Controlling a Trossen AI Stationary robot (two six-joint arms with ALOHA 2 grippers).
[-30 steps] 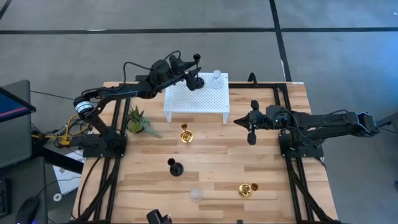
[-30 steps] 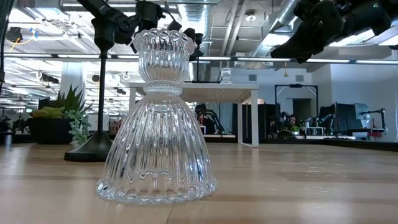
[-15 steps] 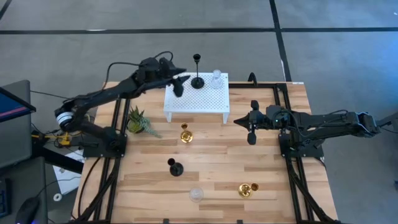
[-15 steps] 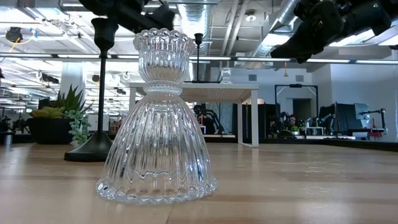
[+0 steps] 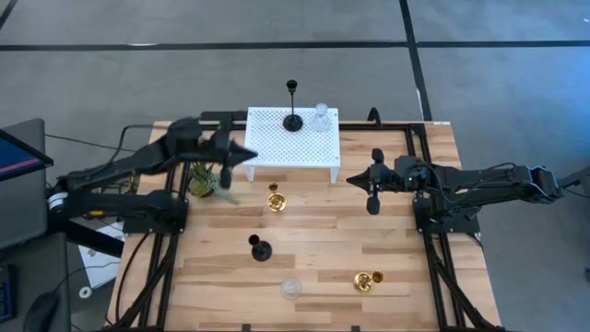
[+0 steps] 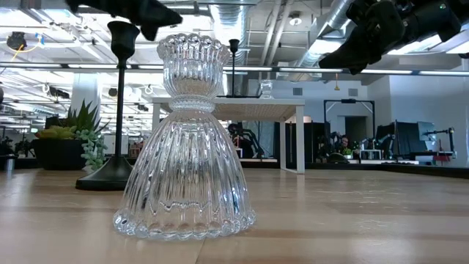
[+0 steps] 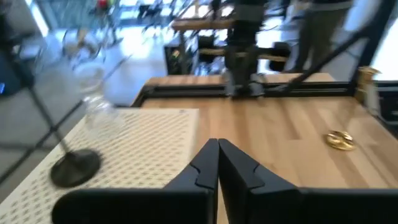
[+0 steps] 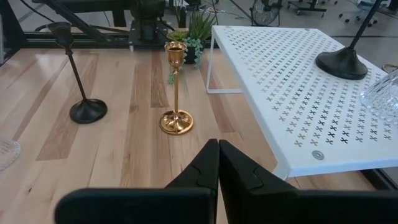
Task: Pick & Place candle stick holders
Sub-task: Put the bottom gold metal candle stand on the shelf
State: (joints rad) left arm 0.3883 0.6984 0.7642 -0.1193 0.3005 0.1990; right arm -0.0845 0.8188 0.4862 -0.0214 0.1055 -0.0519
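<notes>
A black candle stick holder (image 5: pixel 292 120) and a clear glass one (image 5: pixel 321 117) stand on their bases on the white perforated shelf (image 5: pixel 277 148). On the table stand a gold holder (image 5: pixel 275 199), a black one (image 5: pixel 261 249) and a clear glass one (image 5: pixel 291 289). Another gold one (image 5: pixel 366 280) is at the near right. My left gripper (image 5: pixel 243 155) is shut and empty, in the air just off the shelf's left end. My right gripper (image 5: pixel 372 184) is shut and empty, in the air right of the shelf.
A small green plant (image 5: pixel 205 180) stands at the table's left, under my left arm. The shelf stands on legs at the table's far middle. Bare wood lies between the shelf and the near holders. Black frame rails run along both sides of the table.
My left gripper has drawn back from the black holder on the shelf, going toward the table's left and near edges, and is now off the shelf's left end. The black holder stays upright on the shelf. My right arm has kept still.
</notes>
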